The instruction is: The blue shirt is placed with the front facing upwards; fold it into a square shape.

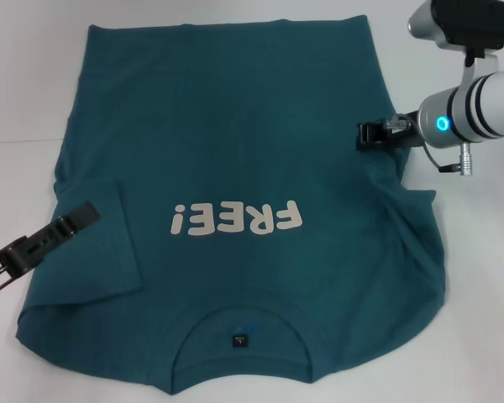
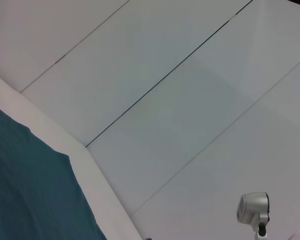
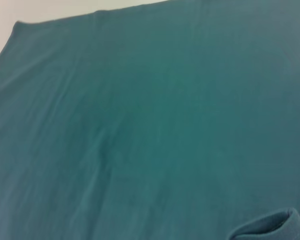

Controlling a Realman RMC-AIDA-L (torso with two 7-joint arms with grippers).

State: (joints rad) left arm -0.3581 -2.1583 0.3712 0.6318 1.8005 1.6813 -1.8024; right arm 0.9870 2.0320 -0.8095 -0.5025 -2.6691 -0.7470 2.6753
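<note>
Blue shirt (image 1: 235, 168) lies flat, face up on the white table (image 1: 17, 75), collar (image 1: 239, 336) nearest me, "FREE!" print (image 1: 235, 220) upside down from my view, hem farthest. My left gripper (image 1: 82, 214) sits near, over the shirt's left side, just beside the left sleeve (image 1: 101, 252) that is already folded inward; I can't tell whether its fingers are apart or together. Farther out, my right gripper (image 1: 371, 134) is at the shirt's right edge, fingers seemingly pinched on cloth there, though I can't tell for sure. Right sleeve looks bunched below that gripper. Risks I judge: right grip catches only one layer, so the fold drags crooked; pulling across could wrinkle the body or undo the left fold, spoiling the square.
</note>
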